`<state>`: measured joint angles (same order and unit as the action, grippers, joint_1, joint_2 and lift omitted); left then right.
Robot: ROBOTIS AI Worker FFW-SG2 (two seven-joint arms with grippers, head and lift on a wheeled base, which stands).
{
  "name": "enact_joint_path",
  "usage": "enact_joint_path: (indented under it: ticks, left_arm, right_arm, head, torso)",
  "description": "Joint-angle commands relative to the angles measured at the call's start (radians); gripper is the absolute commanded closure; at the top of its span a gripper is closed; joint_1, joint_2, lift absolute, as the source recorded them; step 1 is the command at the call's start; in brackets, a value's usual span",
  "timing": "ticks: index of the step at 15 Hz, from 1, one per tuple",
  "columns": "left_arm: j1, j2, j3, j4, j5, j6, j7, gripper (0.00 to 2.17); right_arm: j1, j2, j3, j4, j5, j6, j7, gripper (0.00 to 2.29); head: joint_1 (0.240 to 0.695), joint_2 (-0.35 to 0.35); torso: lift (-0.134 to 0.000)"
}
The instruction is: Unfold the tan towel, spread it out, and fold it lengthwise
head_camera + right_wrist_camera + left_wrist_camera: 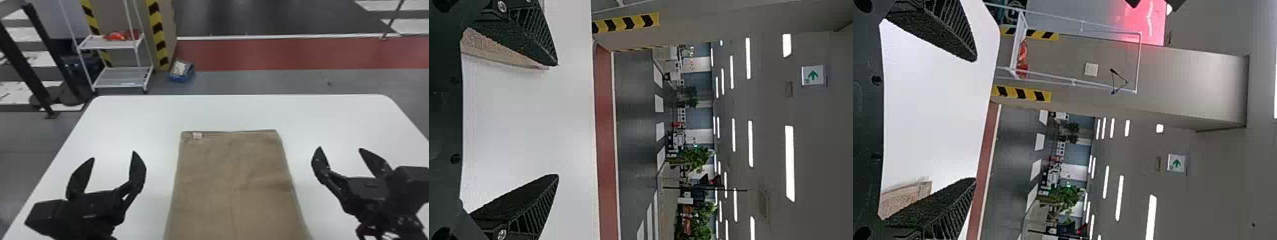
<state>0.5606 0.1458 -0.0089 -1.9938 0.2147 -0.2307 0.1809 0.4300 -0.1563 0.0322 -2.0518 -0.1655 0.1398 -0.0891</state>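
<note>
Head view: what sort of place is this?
Probably a workshop or lab hall: a white table, a wire-framed shelf cart, and a pillar with hazard stripes behind.

Your left gripper [113, 154] is at the near left, its 2 black fingers spread wide, tips pointing far. Your right gripper [340, 148] is at the near right, its 2 fingers also wide apart, tips pointing far.

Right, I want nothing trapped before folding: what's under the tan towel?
The tan towel lies on the white table; its surface beneath is covered, so anything thin trapped there can't be seen.
</note>
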Motion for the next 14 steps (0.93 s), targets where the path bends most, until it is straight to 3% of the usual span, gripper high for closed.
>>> enact_joint_path:
  ticks: [1, 6, 10, 14]
  left_arm:
    - [0.012, 0.003, 0.000, -0.011, 0.000, 0.000, 0.000, 0.00]
    - [0.038, 0.014, 0.000, -0.040, 0.000, 0.000, 0.000, 0.00]
    - [0.059, 0.017, 0.001, -0.060, -0.002, -0.003, 0.000, 0.00]
    - [0.082, 0.018, 0.004, -0.080, -0.002, -0.021, 0.000, 0.00]
  right_arm:
    - [-0.028, -0.003, 0.000, 0.024, 0.000, -0.002, 0.005, 0.07]
    - [-0.122, -0.006, 0.021, 0.148, -0.055, -0.076, 0.083, 0.07]
    - [-0.203, -0.009, 0.043, 0.236, -0.068, -0.073, 0.091, 0.08]
    - [-0.287, -0.016, 0.060, 0.338, -0.154, -0.070, 0.152, 0.10]
  head:
    - [0.695, 0.056]
    - [0.695, 0.063]
    - [0.695, 0.075]
    - [0.695, 0.083]
  torso:
    - [-0.123]
    - [-0.123]
    - [-0.123]
    - [-0.123]
